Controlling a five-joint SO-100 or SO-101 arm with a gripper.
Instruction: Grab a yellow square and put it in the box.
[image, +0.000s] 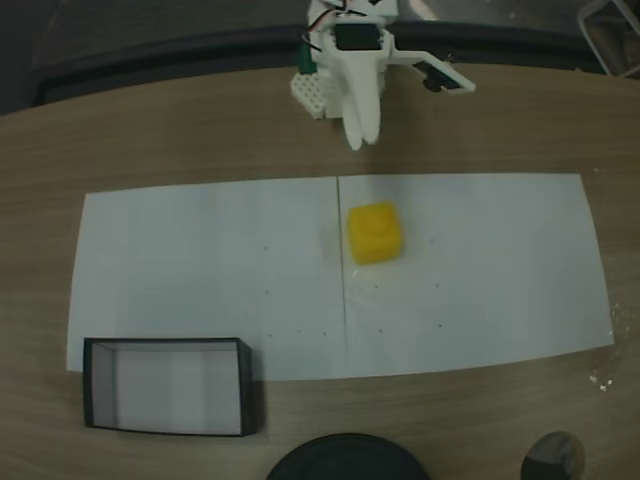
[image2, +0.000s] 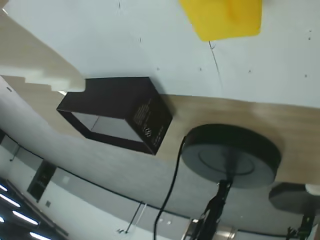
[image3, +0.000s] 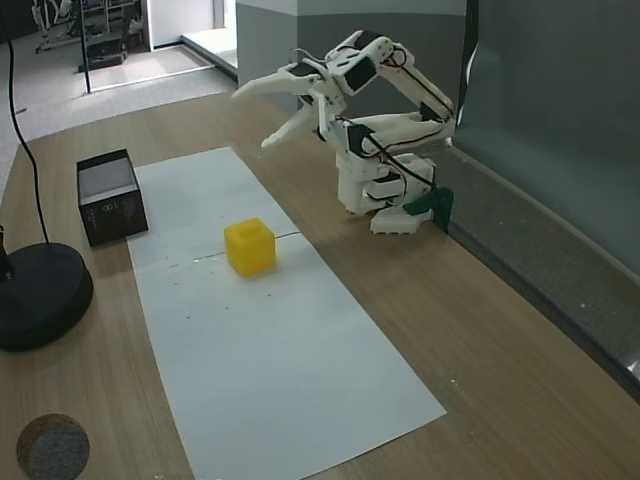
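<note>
The yellow square (image: 375, 232) rests on a white paper sheet (image: 200, 270), right of the sheet's centre fold in a fixed view. My white gripper (image: 358, 135) hovers beyond the sheet's far edge, apart from the cube. In a fixed view from the side, the gripper (image3: 252, 120) is open and empty, raised above the table and pointing toward the yellow square (image3: 249, 246). The box (image: 167, 385), black-walled with a pale floor, stands at the sheet's near left corner. In the wrist view one white finger (image2: 40, 65) shows at the left, the yellow square (image2: 222, 17) at the top and the box (image2: 117, 115) below.
A round black lamp base (image3: 35, 295) with a cable stands near the box (image3: 110, 195). A small dark disc (image3: 52, 447) lies at the table's corner. The arm's base (image3: 385, 200) sits by the table's back edge.
</note>
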